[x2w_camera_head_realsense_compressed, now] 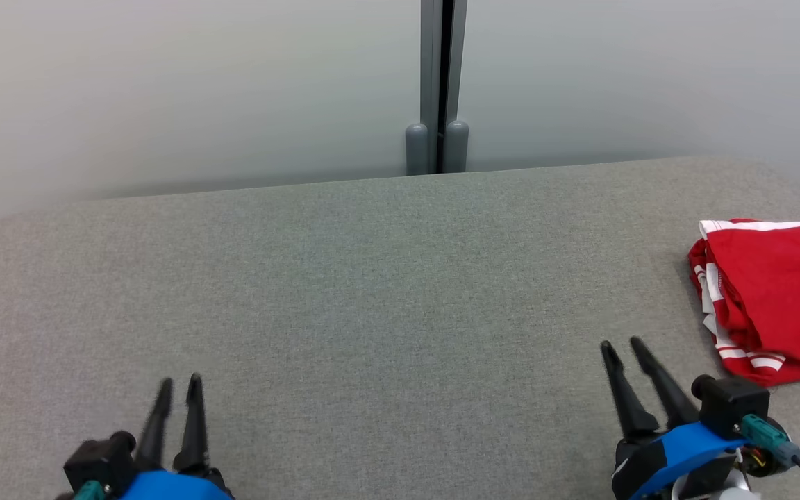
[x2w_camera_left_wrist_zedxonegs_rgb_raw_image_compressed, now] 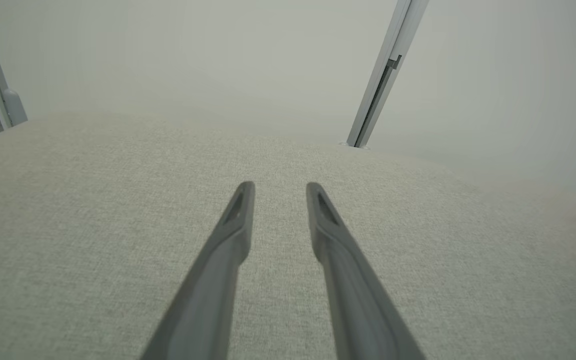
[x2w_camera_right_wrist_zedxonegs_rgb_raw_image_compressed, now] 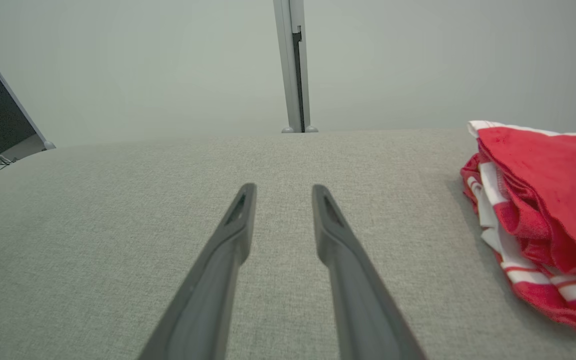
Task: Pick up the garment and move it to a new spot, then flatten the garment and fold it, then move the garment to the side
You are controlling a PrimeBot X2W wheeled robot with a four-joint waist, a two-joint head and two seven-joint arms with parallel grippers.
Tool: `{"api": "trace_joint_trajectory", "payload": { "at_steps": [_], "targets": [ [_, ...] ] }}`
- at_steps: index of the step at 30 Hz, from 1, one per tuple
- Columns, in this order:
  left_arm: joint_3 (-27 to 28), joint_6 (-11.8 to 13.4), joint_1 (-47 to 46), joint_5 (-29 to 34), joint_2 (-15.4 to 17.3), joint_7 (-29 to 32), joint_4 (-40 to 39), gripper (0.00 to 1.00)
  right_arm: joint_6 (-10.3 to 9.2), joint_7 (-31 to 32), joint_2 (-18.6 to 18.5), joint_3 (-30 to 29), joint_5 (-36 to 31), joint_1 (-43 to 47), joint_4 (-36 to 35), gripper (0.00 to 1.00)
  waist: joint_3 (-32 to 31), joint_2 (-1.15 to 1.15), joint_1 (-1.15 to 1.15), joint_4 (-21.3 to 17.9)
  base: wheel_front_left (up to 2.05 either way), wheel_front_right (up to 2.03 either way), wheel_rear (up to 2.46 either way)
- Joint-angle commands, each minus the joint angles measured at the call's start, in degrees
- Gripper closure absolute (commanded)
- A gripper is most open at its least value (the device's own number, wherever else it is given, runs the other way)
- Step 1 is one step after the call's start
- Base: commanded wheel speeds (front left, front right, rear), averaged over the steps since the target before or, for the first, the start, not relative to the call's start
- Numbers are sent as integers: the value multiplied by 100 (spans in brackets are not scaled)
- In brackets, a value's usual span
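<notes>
so the grey table (x2w_camera_head_realsense_compressed: 372, 278) is where the red-and-white garment (x2w_camera_head_realsense_compressed: 771, 298) is found, bunched in loose layers at the far right edge and partly cut off by the frame. It could be read as already folded and set aside, or as a heap waiting to be picked up. The right gripper (x2w_camera_head_realsense_compressed: 621, 345) is seen near it and the left gripper (x2w_camera_head_realsense_compressed: 179, 382) well apart, both spread open, nothing held. If it's grabbed, all layers should be caught. Nothing is blocked by the grey post (x2w_camera_head_realsense_compressed: 437, 83) behind

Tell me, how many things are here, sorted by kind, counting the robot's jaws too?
Red-and-white garment: 1
Grey table: 1
Pairs of jaws, both open and empty: 2
Total: 4
</notes>
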Motion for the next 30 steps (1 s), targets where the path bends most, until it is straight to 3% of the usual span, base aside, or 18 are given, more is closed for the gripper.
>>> {"api": "trace_joint_trajectory", "payload": {
  "at_steps": [1,4,30],
  "targets": [
    [-5,-1,19,-14,-22,11,32,100,0,4,0,1,14,5,40,100,0,0,0,0,0,0,0],
    [-48,-2,131,-42,-85,35,171,100,0,10,6,0,49,33,195,100,0,0,0,1,0,0,0],
    [497,-193,-115,-2271,-317,740,-69,100,0,448,69,-362,2732,-60,135,100,-21,0,0,68,0,0,0]
  ]
}}
